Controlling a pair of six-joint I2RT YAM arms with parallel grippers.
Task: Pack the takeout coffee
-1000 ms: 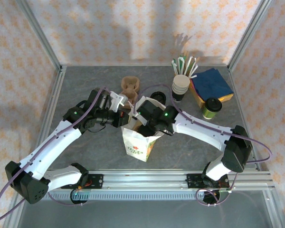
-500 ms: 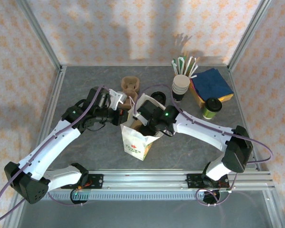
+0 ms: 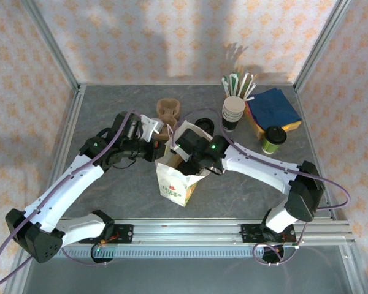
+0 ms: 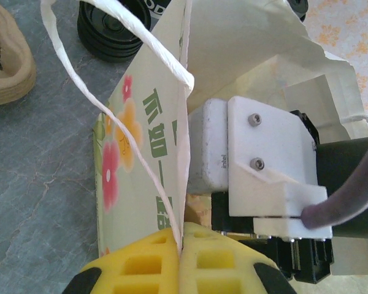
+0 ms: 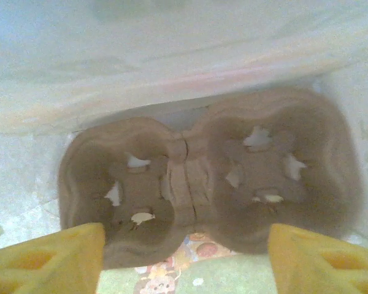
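The takeout coffee (image 3: 273, 138), a small cup with a black lid, stands on the table at the right, away from both arms. A white paper bag (image 3: 176, 182) with flower print stands open at the centre. My left gripper (image 4: 181, 248) is shut on the bag's (image 4: 141, 159) top edge, beside its string handle. My right gripper (image 5: 184, 263) reaches down inside the bag and is open, its yellow fingertips (image 5: 46, 260) wide apart. A brown pulp cup carrier (image 5: 208, 177) lies on the bag's floor just beyond them, touching neither finger.
More pulp carriers (image 3: 168, 111) and a stack of black lids (image 3: 202, 124) sit behind the bag. A stack of cream-rimmed cups (image 3: 233, 113), straws (image 3: 238, 82) and blue napkins (image 3: 273, 107) stand at the back right. Frame posts rise at the table's corners.
My right gripper has opened inside the bag, leaving the pulp carrier on the bag's floor. The bag has shifted slightly left. My left gripper keeps its hold.
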